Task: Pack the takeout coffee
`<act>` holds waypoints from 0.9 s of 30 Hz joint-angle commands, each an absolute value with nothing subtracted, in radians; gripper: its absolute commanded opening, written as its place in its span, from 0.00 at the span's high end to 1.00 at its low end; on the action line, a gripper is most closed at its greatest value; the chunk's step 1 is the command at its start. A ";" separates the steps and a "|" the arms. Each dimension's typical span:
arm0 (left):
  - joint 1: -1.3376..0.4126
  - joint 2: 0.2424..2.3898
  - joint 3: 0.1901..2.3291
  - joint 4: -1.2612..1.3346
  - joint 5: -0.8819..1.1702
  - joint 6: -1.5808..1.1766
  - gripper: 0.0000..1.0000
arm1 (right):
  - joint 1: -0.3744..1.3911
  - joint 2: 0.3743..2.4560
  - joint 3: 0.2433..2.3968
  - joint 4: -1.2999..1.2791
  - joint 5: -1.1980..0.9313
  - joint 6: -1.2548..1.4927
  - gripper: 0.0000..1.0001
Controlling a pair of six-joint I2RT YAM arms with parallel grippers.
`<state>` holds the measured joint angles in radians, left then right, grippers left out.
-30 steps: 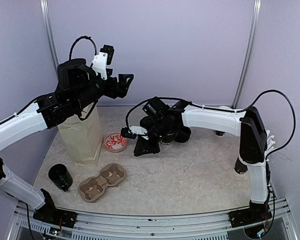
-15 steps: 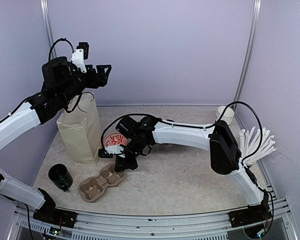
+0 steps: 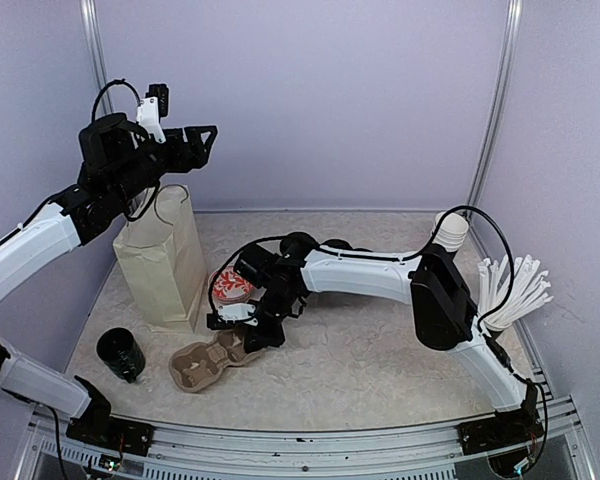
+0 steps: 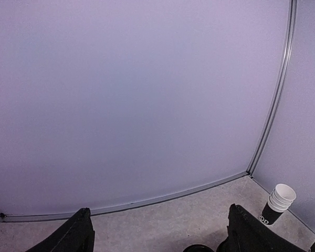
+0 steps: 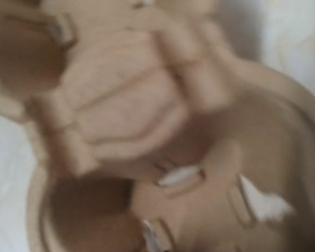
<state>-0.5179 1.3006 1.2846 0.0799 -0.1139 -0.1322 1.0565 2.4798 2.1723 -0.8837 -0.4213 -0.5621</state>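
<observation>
Right hand [image 3: 242,338] is closed at one two-well moulded pulp tray [image 3: 192,368], seven o'clock, grip unclear; left hand [image 3: 202,145] is spread wide, empty.

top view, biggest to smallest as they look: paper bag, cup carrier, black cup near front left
1. paper bag, clearly largest
2. cup carrier, its right end partly covered
3. black cup, smallest

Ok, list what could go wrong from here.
1. The right gripper is shut low on the cup carrier, and the right wrist view is too blurred to confirm a hold; a lift may drop or drag it.
2. The black cup stands close to the carrier; a dragged carrier could tip it.
3. The right arm reaches low past the patterned dish and paper bag; a swing might knock them.
</observation>
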 commanded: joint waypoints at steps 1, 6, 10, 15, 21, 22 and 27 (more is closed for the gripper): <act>-0.514 1.315 1.281 0.101 -0.083 -0.145 0.14 | 1.058 2.444 2.174 -0.994 -0.381 -0.601 0.94; -0.514 1.315 1.281 0.100 -0.087 -0.138 0.15 | 1.058 2.361 2.014 -1.023 -0.346 -0.611 0.96; -0.514 1.312 1.281 0.100 -0.092 -0.134 0.15 | 1.057 2.244 1.812 -0.983 -0.328 -0.600 0.96; -0.520 1.315 1.281 0.097 -0.100 -0.128 0.15 | 1.042 2.113 1.543 -0.925 -0.313 -0.571 0.96; -0.571 1.330 1.283 0.082 -0.164 -0.079 0.15 | 0.971 1.976 1.276 -0.890 -0.318 -0.537 0.96; -0.588 1.334 1.286 0.078 -0.177 -0.069 0.14 | 0.953 1.955 1.238 -0.887 -0.319 -0.533 0.96; -0.632 1.366 1.299 0.055 -0.192 -0.044 0.14 | 0.839 1.836 1.061 -0.869 -0.311 -0.534 0.95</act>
<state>-0.6052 1.3373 1.2846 0.0761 -0.1619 -0.0837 0.9157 1.8870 1.1851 -0.8680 -0.3550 -0.5461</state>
